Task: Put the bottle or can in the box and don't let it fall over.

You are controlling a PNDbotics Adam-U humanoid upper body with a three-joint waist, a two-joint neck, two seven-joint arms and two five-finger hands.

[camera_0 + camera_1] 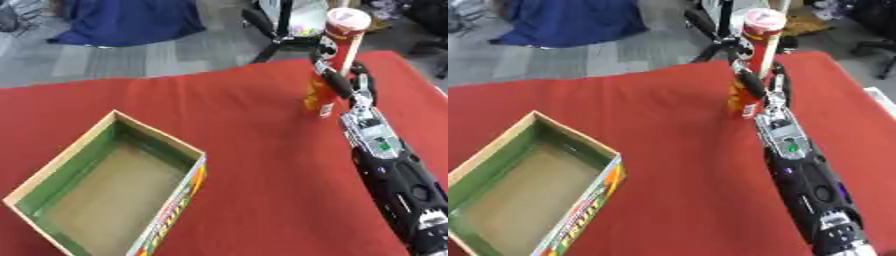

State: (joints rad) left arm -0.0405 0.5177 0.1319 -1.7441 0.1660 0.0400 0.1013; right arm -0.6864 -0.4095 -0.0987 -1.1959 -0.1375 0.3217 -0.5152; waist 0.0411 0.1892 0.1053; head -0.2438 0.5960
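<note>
A tall red snack can (337, 55) with a pale lid stands upright on the red tablecloth (245, 115) at the far right. My right hand (346, 82) reaches in from the lower right and its fingers curl round the can's lower half. The open cardboard box (105, 187), green inside with a brown floor, sits at the lower left, well apart from the can. My left hand shows in neither view.
Beyond the table's far edge lie a grey floor, a blue cloth heap (131, 20) and a black stand (280, 35). My right forearm (398, 185) lies along the table's right side. Bare red cloth stretches between box and can.
</note>
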